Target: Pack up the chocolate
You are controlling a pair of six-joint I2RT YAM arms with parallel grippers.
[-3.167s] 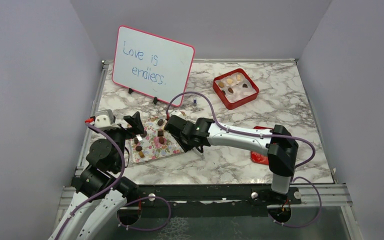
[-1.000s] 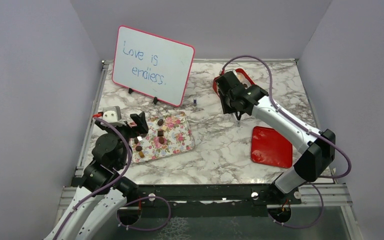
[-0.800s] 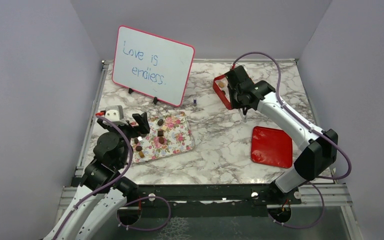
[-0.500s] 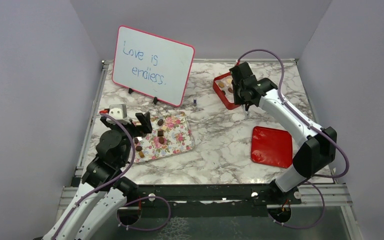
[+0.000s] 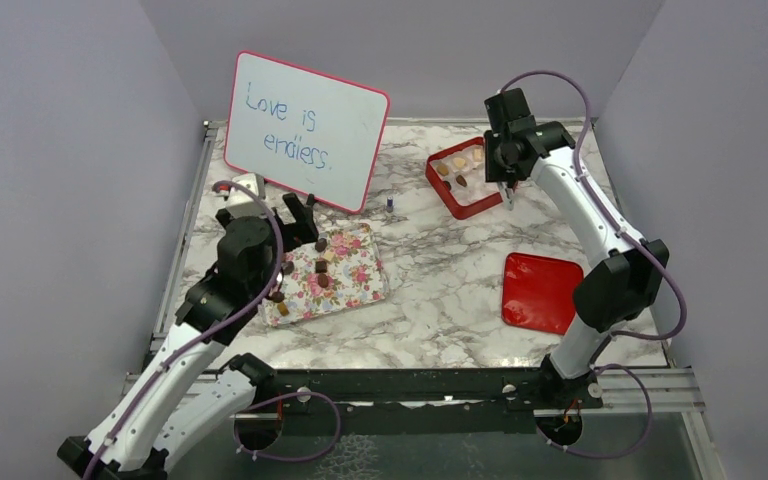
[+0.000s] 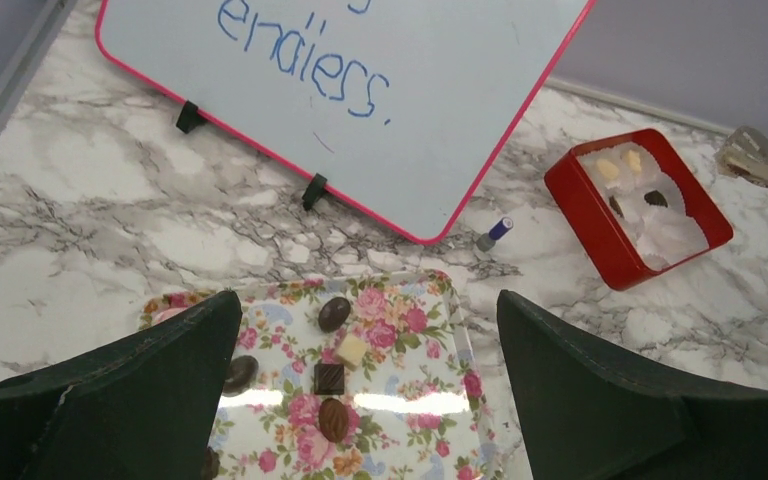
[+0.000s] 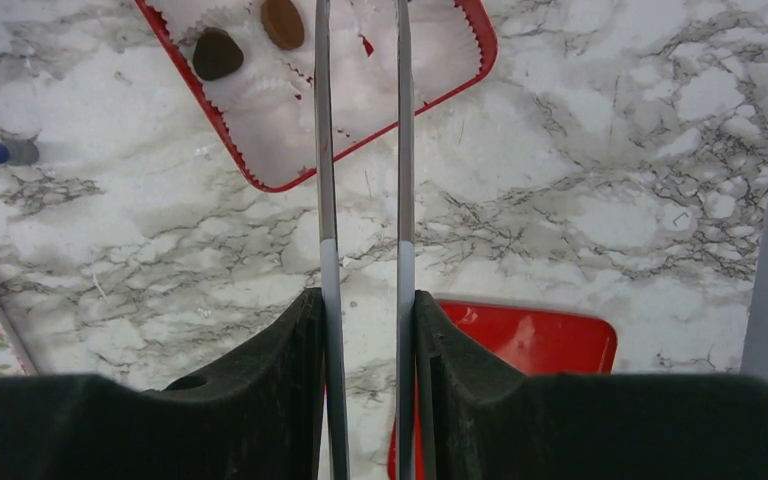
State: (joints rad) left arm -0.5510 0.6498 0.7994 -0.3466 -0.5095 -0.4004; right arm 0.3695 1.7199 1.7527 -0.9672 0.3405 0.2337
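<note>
Left gripper [image 6: 365, 300] spread wide, empty, over floral tray [image 6: 430, 420] strewn with chocolate [image 6: 329, 378], more laid in red box [image 7: 205, 105], tweezers [image 7: 322, 150] clamped by right gripper [image 7: 365, 300] over box, tips unseen, whiteboard [image 5: 305, 130] and red lid [image 5: 543, 292] nearby.

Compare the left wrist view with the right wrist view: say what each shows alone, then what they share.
Only the left wrist view: the whiteboard, chocolates on the floral tray, and the open left hand. Only the right wrist view: the red lid and the right hand. Both: the tweezers, the red box with chocolates in it, the small pen, the marble table, and an edge of the tray.
</note>
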